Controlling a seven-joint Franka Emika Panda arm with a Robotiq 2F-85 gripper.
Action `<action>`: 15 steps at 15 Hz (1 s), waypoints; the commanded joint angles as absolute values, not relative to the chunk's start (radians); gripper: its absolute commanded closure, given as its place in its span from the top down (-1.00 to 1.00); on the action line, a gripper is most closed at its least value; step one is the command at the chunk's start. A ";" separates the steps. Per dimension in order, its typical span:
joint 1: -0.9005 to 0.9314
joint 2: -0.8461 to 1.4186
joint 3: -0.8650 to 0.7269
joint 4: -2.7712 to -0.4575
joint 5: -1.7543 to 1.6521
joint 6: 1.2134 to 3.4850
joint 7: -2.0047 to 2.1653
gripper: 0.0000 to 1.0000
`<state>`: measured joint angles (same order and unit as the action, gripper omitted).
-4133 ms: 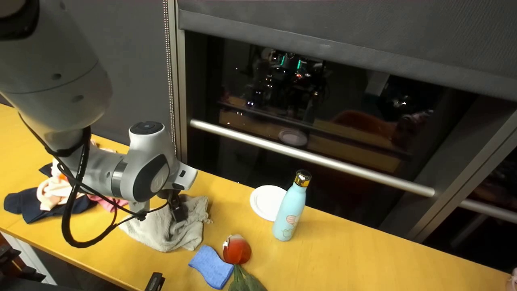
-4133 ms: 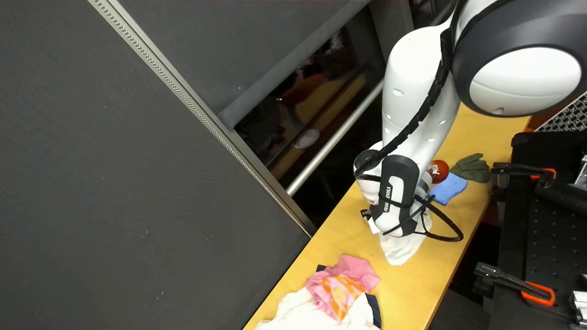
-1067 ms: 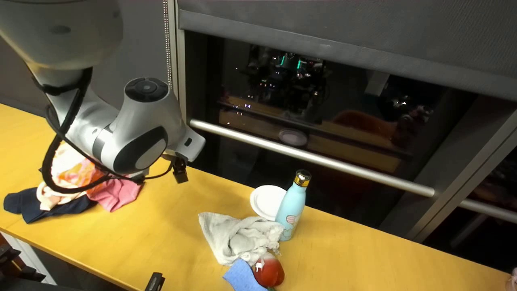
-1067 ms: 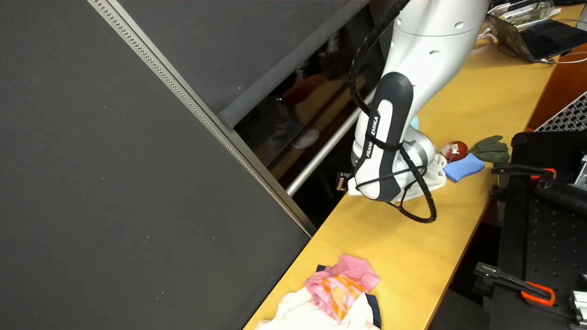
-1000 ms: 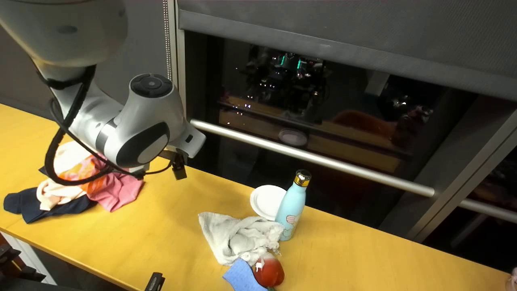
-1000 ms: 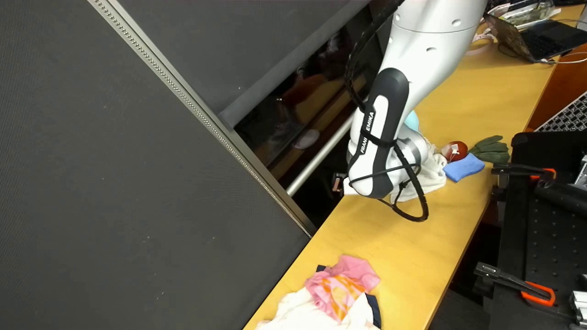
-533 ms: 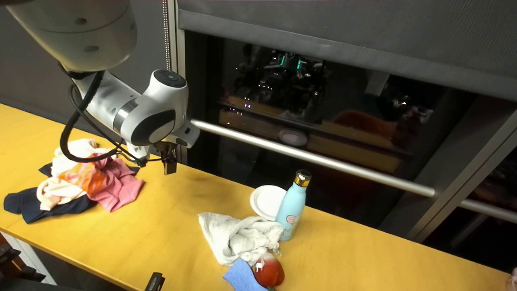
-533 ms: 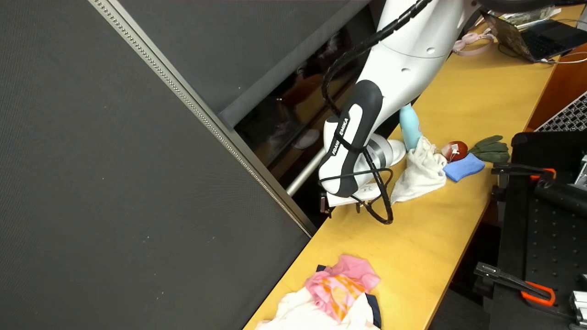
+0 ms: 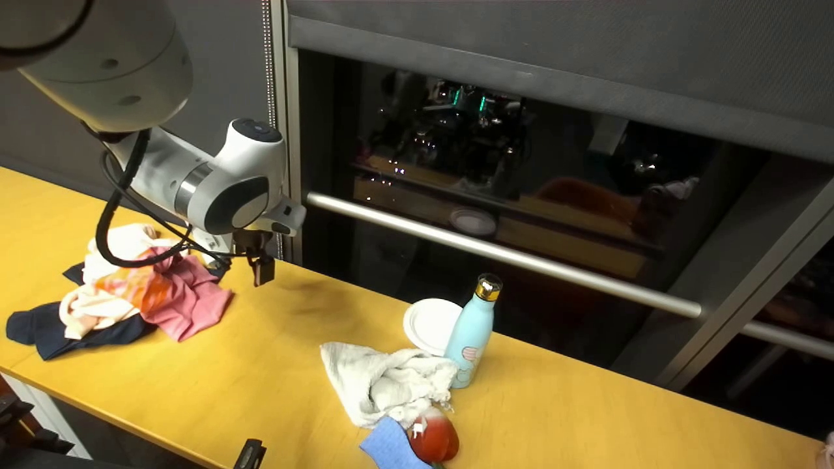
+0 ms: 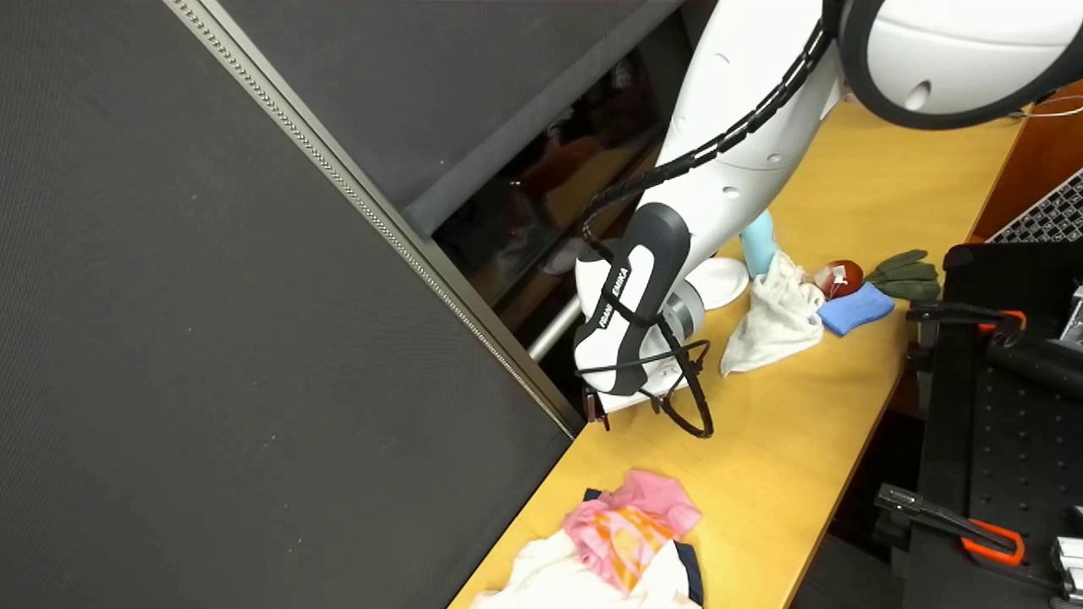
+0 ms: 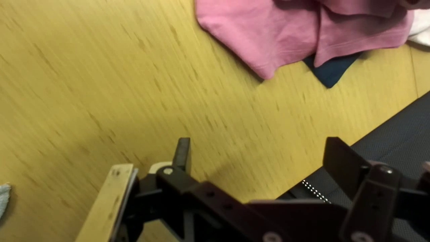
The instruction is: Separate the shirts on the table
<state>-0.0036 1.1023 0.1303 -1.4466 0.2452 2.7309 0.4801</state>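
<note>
One yellow wooden table (image 9: 573, 417) ran lengthwise through both exterior views. Along its near edge, two black clamps (image 10: 948, 521) with orange fittings were counted in an exterior view. Next in from that edge came one green item (image 10: 904, 277), leaf-like in outline, one blue sponge-shaped piece (image 9: 391, 445) and one red rounded item (image 9: 438, 440) with a white tag, grouped close together. Just behind these lay one crumpled off-white cloth (image 9: 371, 381), with one upright light-blue bottle (image 9: 469, 339) beside it; whether the two touched could not be told. One white plate (image 9: 427, 326) lay just beyond, partly hidden by the bottle.

The shirts (image 9: 189, 306) lay on the table in one heap, well apart from the off-white cloth. Four colourings were noted: pink, orange-patterned, cream and navy; the number of separate garments could not be established. One robot arm (image 10: 719, 152) carried one gripper (image 11: 259, 151) above the table, near the heap's pink side. Its jaws were spread, the two fingers (image 11: 182, 156) standing wide apart with table surface visible between them.

Past the table's far edge were two lengths of pale rail (image 9: 502, 254), dark window glass (image 9: 560, 163) carrying reflections, one bead chain (image 9: 268, 71) and two grey blinds (image 9: 573, 55), one of them only partly lowered.
</note>
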 commanded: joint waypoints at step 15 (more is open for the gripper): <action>0.039 1.296 0.339 -1.215 0.271 2.871 0.214 1.00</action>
<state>0.0653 1.2421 0.2663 -1.2853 0.2459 2.8625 0.3374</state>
